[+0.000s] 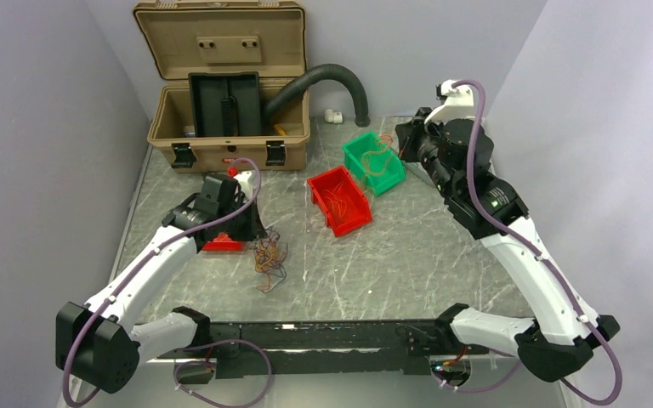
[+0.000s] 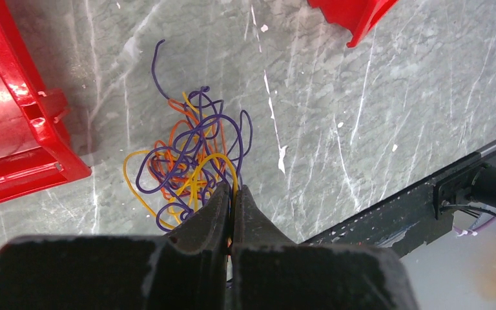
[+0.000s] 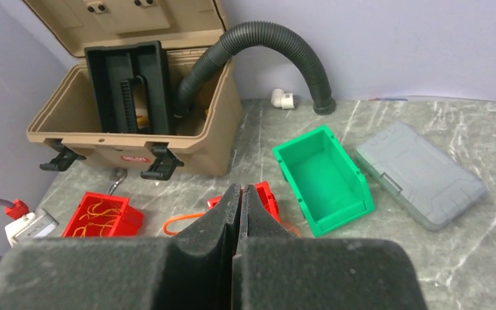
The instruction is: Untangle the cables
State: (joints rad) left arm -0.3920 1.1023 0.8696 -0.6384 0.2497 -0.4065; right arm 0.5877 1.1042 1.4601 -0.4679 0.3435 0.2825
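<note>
The fingers (image 2: 206,213) of the left gripper (image 2: 234,188) are pressed together. A yellow strand runs right into the seam between them, so I judge they are pinching one wire at the near edge of the cables (image 2: 190,152). The bundle hangs from the left gripper above the grey table (image 2: 374,129), just beside a red bin (image 2: 32,142), a loose knot of purple, orange and yellow loops with one purple tail trailing off on the far side.

I expect these wires to weigh almost nothing and to be limp and springy. Pulling on one strand will likely drag the whole knot along rather than free it, and thin insulation can slip out of a soft pad. A free end, like that purple tail, looks a better place to take hold than a loop in the middle, with the other arm pinning the mass.

The left arm (image 1: 149,268) reaches forward and inward, its wrist tipped down over the bundle.

The right gripper (image 3: 240,188) is closed too, pads meeting. An orange strand (image 3: 181,223) shows low on either side of them, but I cannot tell whether it is gripped. The right arm (image 1: 510,229) stretches far forward and stands high by the green bin (image 3: 339,216), well apart from the knot.
</note>
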